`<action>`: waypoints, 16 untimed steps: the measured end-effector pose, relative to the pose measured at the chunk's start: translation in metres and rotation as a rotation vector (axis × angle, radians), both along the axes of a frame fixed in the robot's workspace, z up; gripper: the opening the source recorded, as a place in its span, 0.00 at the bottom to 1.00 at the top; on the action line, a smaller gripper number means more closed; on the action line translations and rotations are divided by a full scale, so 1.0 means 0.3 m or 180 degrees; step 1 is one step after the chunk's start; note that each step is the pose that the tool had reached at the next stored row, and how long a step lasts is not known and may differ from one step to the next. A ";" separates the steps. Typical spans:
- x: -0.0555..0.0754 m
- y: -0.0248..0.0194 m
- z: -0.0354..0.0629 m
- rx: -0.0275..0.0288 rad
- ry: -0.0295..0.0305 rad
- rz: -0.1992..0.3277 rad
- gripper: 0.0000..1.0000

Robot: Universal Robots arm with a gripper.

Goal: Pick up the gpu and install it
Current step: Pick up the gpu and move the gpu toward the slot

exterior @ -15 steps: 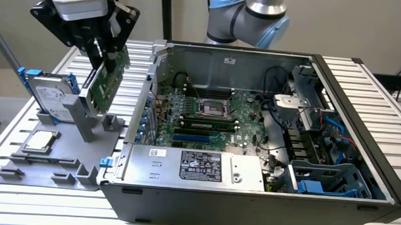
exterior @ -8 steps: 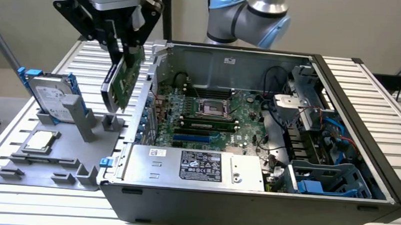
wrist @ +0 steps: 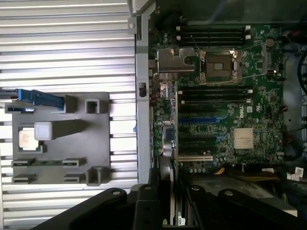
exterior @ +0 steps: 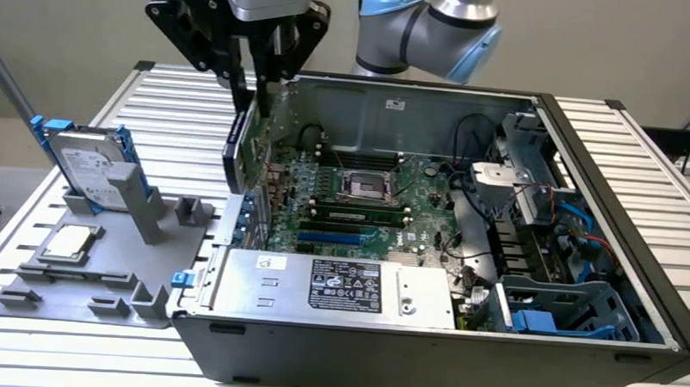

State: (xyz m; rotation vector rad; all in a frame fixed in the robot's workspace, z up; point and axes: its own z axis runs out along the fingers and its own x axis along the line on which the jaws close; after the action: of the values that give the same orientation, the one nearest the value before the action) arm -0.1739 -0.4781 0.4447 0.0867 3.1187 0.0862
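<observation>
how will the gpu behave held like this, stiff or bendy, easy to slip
Probably stiff: the gpu hangs straight from the fingers, no sag. Likely light, being a thin board. Could pivot or slip, since it seems gripped near its top edge only.

Case [exterior: 431, 369] stands on the bench [exterior: 622, 143]; motherboard [exterior: 368, 203] lies in it, power supply [exterior: 331, 283] before it. Tray [exterior: 89, 298] sits beside the case at the exterior view's left, bearing an upright hard drive [exterior: 88, 163] behind the CPU [exterior: 70, 242]. The gpu [exterior: 241, 147] hangs on edge above the motherboard's tray-side margin.

Bright even light, soft shadows
</observation>
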 end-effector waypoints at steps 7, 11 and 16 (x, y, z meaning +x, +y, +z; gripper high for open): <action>0.075 0.033 0.000 0.0000 0.0000 0.0000 0.27; 0.105 0.056 -0.002 0.0000 0.0000 0.0000 0.27; 0.160 0.080 -0.007 0.0000 0.0000 0.0000 0.27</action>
State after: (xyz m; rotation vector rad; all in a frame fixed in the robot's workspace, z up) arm -0.1258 -0.4541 0.4426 0.0865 3.1187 0.0863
